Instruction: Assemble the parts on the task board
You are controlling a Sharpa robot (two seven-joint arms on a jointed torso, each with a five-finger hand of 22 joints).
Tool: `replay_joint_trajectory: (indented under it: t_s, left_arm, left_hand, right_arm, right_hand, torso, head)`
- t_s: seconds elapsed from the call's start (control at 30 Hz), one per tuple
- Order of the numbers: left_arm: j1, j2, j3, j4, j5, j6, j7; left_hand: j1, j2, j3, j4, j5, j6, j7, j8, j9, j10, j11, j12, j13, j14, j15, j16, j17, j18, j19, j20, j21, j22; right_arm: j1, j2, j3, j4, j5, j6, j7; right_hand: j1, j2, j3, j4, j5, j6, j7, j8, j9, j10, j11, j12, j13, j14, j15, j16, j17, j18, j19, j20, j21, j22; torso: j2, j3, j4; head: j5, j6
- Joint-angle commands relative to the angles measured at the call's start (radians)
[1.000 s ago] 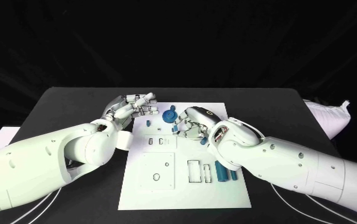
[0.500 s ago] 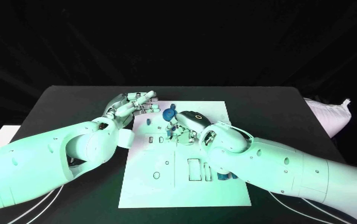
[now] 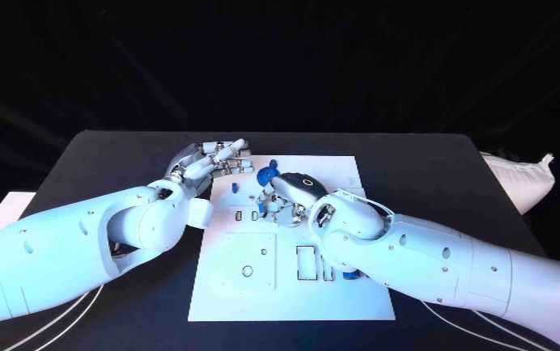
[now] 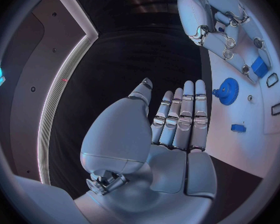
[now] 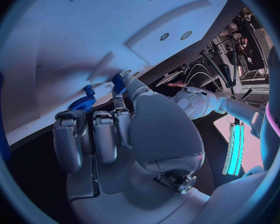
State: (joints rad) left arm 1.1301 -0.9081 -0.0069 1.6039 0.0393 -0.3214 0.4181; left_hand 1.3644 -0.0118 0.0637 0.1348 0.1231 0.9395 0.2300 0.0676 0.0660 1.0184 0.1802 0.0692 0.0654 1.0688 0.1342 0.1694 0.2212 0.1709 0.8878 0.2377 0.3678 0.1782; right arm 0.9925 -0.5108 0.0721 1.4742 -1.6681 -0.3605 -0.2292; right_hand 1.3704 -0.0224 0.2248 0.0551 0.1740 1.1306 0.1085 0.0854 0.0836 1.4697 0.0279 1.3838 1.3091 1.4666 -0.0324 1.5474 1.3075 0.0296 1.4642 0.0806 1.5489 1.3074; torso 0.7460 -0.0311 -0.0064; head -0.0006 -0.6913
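- The task board [image 3: 292, 286] lies in the middle of the black table [image 3: 105, 157], lengthwise away from you.
- Your left hand [image 3: 208, 165] hovers flat at the board's far left corner, fingers straight and pressed side by side, holding nothing.
- A small blue block [image 4: 238, 128] sits on the board near those fingertips.
- A blue gear [image 3: 265, 180] stands on the board's far part, just beside your right hand [image 3: 292, 197].
- Your right hand's fingers curl above the board, pinching a small blue piece [image 5: 119, 83] at their tips.
- 1 blue bar shows at the board's right edge, partly under your right arm.
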Motion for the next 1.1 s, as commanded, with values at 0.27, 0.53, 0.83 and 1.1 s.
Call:
replay_joint_trajectory:
  t_s: [0.27, 0.53, 0.83, 1.1]
  left_arm:
    - [0.001, 0.003, 0.001, 0.001, 0.003, 0.020, 0.011]
    - [0.000, 0.005, 0.001, 0.001, 0.003, 0.020, 0.010]
    - [0.000, 0.004, 0.001, 0.001, 0.003, 0.018, 0.008]
    - [0.000, 0.005, 0.001, 0.000, 0.003, 0.019, 0.004]
  left_hand:
    - [-0.003, 0.008, -0.001, -0.006, -0.003, -0.002, 0.003, -0.002, -0.001, -0.003, 0.002, -0.003, -0.001, -0.006, 0.000, -0.005, 0.001, 0.005, -0.007, -0.001, -0.006, -0.002]
    - [-0.003, 0.008, -0.001, -0.006, -0.003, -0.002, 0.003, -0.002, -0.001, -0.003, 0.002, -0.003, -0.001, -0.006, 0.000, -0.005, 0.001, 0.005, -0.007, -0.001, -0.006, -0.002]
    - [-0.002, 0.009, -0.001, -0.007, -0.002, -0.002, 0.003, -0.002, -0.001, -0.003, 0.002, -0.003, -0.001, -0.006, 0.000, -0.006, 0.001, 0.006, -0.008, -0.001, -0.006, -0.002]
    - [-0.003, 0.012, 0.000, -0.006, -0.002, -0.002, 0.004, -0.002, -0.001, -0.003, 0.002, -0.003, -0.001, -0.006, 0.000, -0.006, 0.001, 0.006, -0.008, 0.000, -0.007, -0.002]
  right_arm:
    - [-0.004, 0.000, -0.005, 0.003, -0.007, 0.063, -0.023]
    - [-0.005, -0.004, -0.009, 0.007, 0.003, 0.092, -0.033]
    - [-0.005, -0.013, -0.012, 0.011, -0.003, 0.141, -0.049]
    - [-0.006, -0.018, -0.013, 0.012, -0.025, 0.131, -0.076]
  right_hand:
    - [-0.013, -0.004, 0.004, 0.001, -0.006, 0.011, -0.003, 0.000, 0.001, 0.021, -0.004, -0.006, 0.135, 0.091, -0.008, -0.007, 0.203, -0.016, 0.062, -0.007, -0.003, 0.209]
    - [-0.021, -0.006, 0.002, 0.003, -0.013, 0.012, -0.002, -0.001, 0.001, 0.021, -0.004, -0.007, 0.134, 0.091, -0.008, -0.008, 0.201, -0.015, 0.060, -0.006, -0.004, 0.208]
    - [-0.042, -0.022, -0.008, 0.009, -0.027, 0.002, 0.002, -0.010, -0.002, 0.016, 0.000, -0.019, 0.127, 0.090, -0.006, -0.011, 0.195, -0.015, 0.057, -0.005, -0.006, 0.204]
    - [-0.058, -0.038, -0.020, 0.014, -0.027, -0.014, 0.009, -0.019, -0.006, 0.004, 0.006, -0.046, 0.111, 0.087, -0.001, -0.017, 0.185, -0.013, 0.052, -0.001, -0.009, 0.198]
  torso:
    - [0.000, 0.0003, -0.0017]
    - [0.000, 0.0004, 0.0001]
    - [0.000, 0.0008, -0.0011]
    - [0.000, 0.0004, -0.0004]
  head:
    - [0.005, -0.002]
    - [0.004, -0.005]
    - [0.004, -0.009]
    - [0.003, -0.009]
